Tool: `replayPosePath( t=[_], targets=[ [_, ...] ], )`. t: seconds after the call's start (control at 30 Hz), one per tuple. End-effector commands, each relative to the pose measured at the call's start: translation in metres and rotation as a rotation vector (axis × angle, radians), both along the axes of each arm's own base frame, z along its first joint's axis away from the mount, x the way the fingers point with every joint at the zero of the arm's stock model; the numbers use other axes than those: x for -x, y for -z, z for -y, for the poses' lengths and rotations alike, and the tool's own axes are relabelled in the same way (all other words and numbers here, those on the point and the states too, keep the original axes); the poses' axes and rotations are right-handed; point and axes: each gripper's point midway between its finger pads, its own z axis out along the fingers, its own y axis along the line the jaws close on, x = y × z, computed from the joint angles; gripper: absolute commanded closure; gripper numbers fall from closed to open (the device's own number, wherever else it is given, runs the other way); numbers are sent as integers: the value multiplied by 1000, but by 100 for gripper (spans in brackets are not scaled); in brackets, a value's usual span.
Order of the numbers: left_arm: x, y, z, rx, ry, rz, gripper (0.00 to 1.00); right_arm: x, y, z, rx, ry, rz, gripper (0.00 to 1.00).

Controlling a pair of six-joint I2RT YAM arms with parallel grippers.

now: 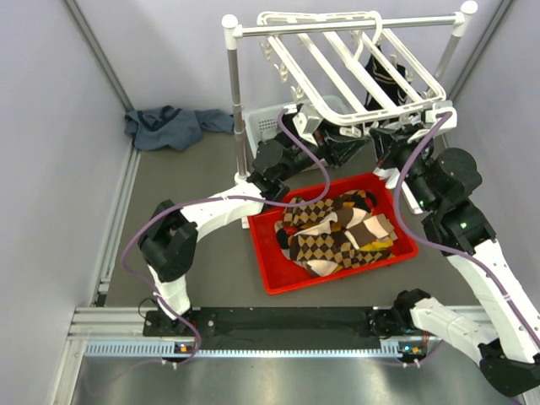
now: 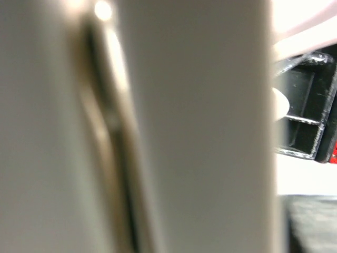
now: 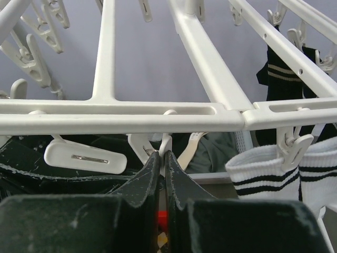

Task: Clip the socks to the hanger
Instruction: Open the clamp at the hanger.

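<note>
Several brown, tan and cream argyle socks (image 1: 331,236) lie piled in a red tray (image 1: 278,283). The white hanger (image 1: 333,108) hangs from the rack above and behind the tray. My right gripper (image 3: 165,154) is raised under the hanger's front bar (image 3: 158,121) and is shut on a small white clip (image 3: 167,143) dangling from it; it also shows in the top view (image 1: 390,135). My left gripper (image 1: 342,145) is just left of it under the same edge. The left wrist view is filled by a blurred white surface (image 2: 195,126), so its jaws are hidden.
White socks with black stripes (image 3: 263,174) and a black striped sock (image 3: 279,74) hang clipped on the hanger's right side. The rack's white post (image 1: 234,101) stands at the left. A white basket (image 1: 270,125) and a blue cloth (image 1: 169,126) lie behind.
</note>
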Motion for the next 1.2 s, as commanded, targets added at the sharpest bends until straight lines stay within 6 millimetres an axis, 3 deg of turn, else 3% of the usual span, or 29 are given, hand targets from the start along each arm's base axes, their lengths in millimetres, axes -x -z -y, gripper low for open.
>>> replayPosePath(
  t=[0.0, 0.13, 0.37, 0.47, 0.73, 0.9, 1.17],
  targets=[
    [11, -22, 2, 60, 47, 52, 64, 9, -14, -4, -53, -60, 22, 100],
    [12, -22, 2, 65, 50, 49, 79, 9, -13, -2, -57, -53, 12, 98],
    [3, -10, -2, 26, -48, 40, 95, 23, -21, 5, -56, -50, 4, 54],
    [1, -4, 2, -12, -98, 44, 97, 26, -27, 10, -45, -35, 25, 48],
    [4, 0, 10, -71, -205, 65, 100, 14, -41, 16, -3, 21, 67, 43],
    [6, -3, 10, -74, -222, 72, 100, 5, -32, 25, 33, 85, 57, 43],
    [7, -2, 11, -88, -230, 70, 100, 0, -21, 20, 48, 70, 42, 42]
  ],
)
